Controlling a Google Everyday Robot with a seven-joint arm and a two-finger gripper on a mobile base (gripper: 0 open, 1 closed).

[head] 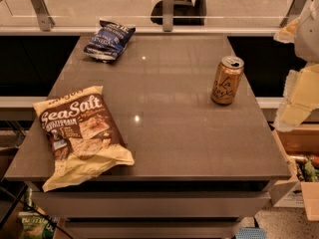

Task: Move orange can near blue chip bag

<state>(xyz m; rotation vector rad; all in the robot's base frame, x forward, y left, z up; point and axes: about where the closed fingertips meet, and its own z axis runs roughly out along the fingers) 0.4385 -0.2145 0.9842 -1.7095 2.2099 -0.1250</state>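
Note:
The orange can stands upright on the right side of the grey table; it is gold-orange with dark script and a silver top. The blue chip bag lies at the far left of the table, near the back edge, well apart from the can. My gripper shows as pale cream parts at the right edge of the camera view, beyond the table's right edge and to the right of the can, not touching it. It holds nothing that I can see.
A large brown and cream "Sea Salt" bag lies at the front left, overhanging the table edge. A glass railing runs behind the table. Cardboard boxes stand on the floor at the right.

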